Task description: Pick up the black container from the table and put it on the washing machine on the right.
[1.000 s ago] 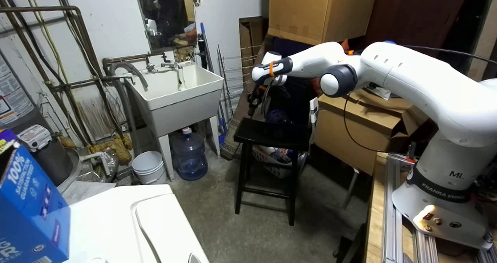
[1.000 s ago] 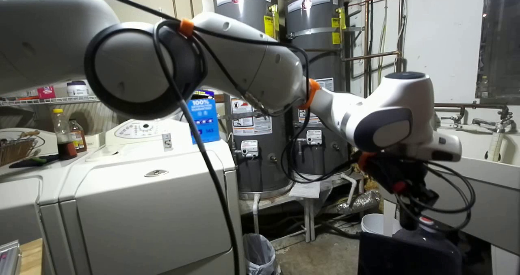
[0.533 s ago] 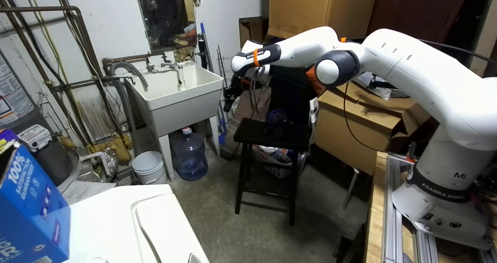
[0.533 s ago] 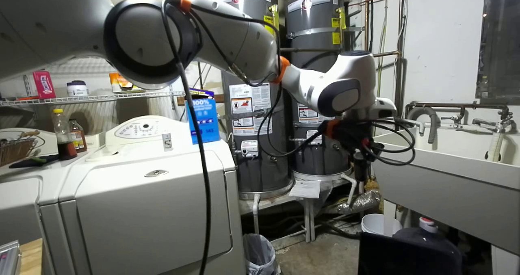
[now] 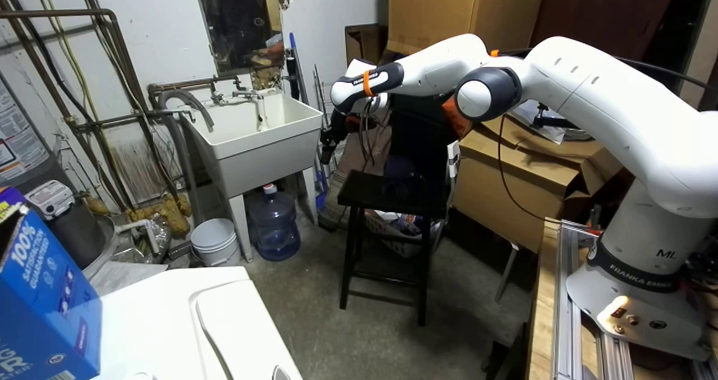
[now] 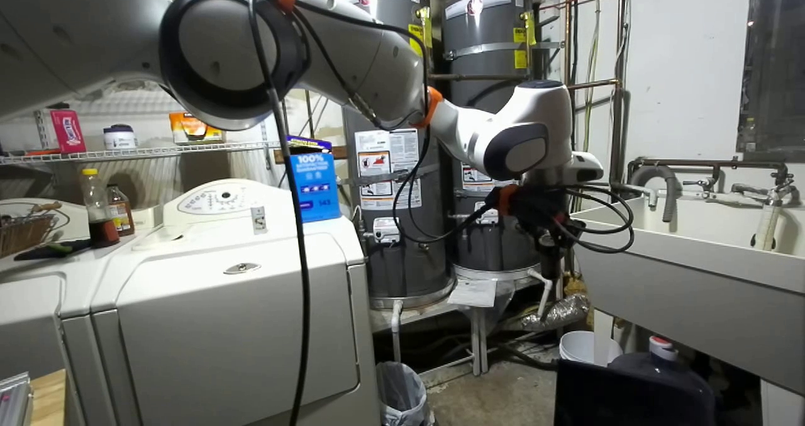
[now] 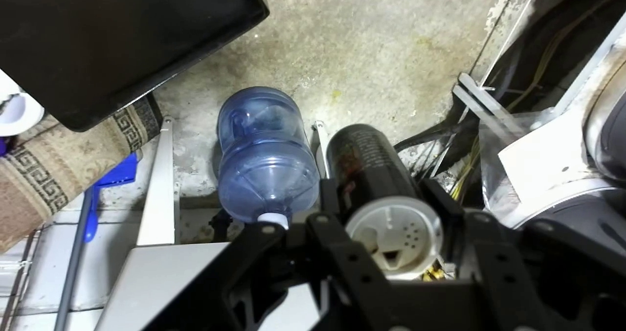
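Observation:
The black container [image 7: 371, 165], a can with a pale perforated lid, is between the fingers of my gripper [image 7: 384, 194] in the wrist view. My gripper is shut on it, one finger on each side. In both exterior views the gripper [image 5: 330, 138] [image 6: 548, 234] holds the container [image 5: 326, 154] [image 6: 551, 262] in the air, roughly upright. It is past the edge of the black table [image 5: 392, 192], near the sink. The table also shows in the wrist view [image 7: 122, 37]. The white washing machine [image 5: 151, 318] [image 6: 214, 269] is well away from the gripper.
The white sink [image 5: 269, 155] [image 6: 692, 269] stands close to the gripper, with a blue water jug [image 5: 275, 223] [image 7: 266, 150] below it. A blue box [image 5: 47, 301] [image 6: 316, 187] stands on the washing machine. Grey water heaters [image 6: 402, 250] stand behind. A loose cable [image 6: 302, 300] hangs from the arm.
My gripper has risen off the table with the container and moved away towards the sink and water heaters. In the last half second it has moved only slightly.

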`<action>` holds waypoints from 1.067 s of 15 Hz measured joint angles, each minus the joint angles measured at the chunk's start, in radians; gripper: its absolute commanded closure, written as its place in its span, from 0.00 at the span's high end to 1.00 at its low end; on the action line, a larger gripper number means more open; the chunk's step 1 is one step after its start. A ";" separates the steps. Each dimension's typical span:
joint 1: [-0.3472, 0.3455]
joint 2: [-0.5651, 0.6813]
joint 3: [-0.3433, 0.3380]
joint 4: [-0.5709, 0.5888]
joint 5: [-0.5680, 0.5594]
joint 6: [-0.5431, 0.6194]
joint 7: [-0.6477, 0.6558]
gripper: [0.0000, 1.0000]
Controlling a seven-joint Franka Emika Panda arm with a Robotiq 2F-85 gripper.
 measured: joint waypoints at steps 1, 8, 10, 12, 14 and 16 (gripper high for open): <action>0.003 -0.001 0.000 0.000 0.000 0.004 -0.008 0.20; 0.205 -0.088 0.001 0.001 -0.150 -0.001 -0.050 0.20; 0.258 -0.123 0.039 -0.005 -0.200 -0.008 -0.070 0.20; 0.301 -0.165 0.089 -0.014 -0.219 -0.012 -0.113 0.20; 0.335 -0.210 0.144 -0.024 -0.222 -0.018 -0.163 0.20; 0.371 -0.258 0.194 -0.040 -0.222 -0.026 -0.216 0.45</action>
